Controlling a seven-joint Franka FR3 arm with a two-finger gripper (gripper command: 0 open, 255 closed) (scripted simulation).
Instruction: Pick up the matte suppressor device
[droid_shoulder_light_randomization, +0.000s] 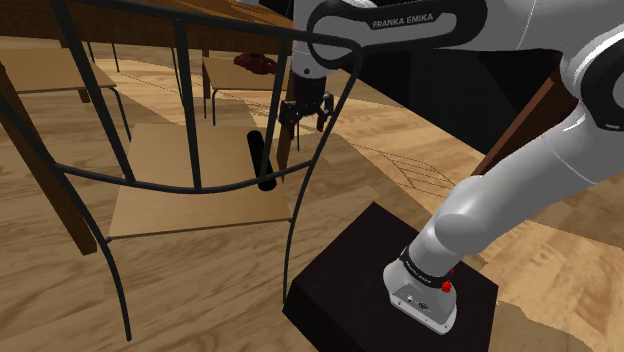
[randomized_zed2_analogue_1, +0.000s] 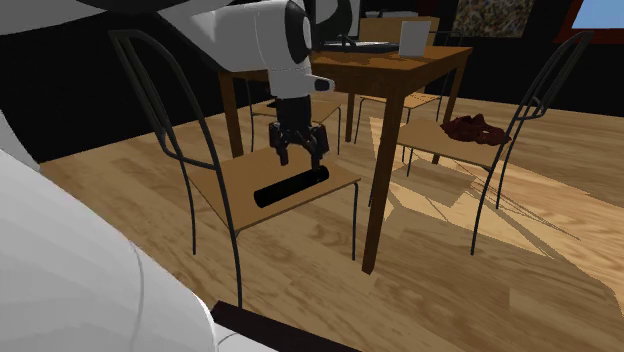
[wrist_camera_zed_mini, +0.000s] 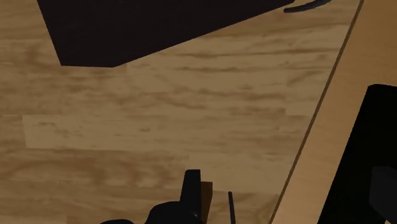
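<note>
We see the black gripper (randomized_zed2_analogue_1: 299, 152) near the middle of the second exterior view, pointing straight down from the white arm (randomized_zed2_analogue_1: 270, 40) that comes in from the upper left. Its two fingers stand well apart and clasp nothing.

Just beneath them lies the suppressor (randomized_zed2_analogue_1: 291, 187), a matte black cylinder on its side. It is close to the fingertips but not touching them. It rests on the pale wooden seat of a chair (randomized_zed2_analogue_1: 230, 180) with a thin black frame, near the seat's lower edge in this frame.

Behind the chair, in the upper middle, stands a brown table (randomized_zed2_analogue_1: 420, 62). To the right, a dark red heap (randomized_zed2_analogue_1: 474, 127) sits on a second chair (randomized_zed2_analogue_1: 430, 145). A wooden floor (randomized_zed2_analogue_1: 450, 260) spreads across the lower frame.

In the shoulder view the dark stand (droid_shoulder_light_randomization: 340, 280) occupies the lower right, and the gripper hangs above centre, up and to the right of the suppressor.
</note>
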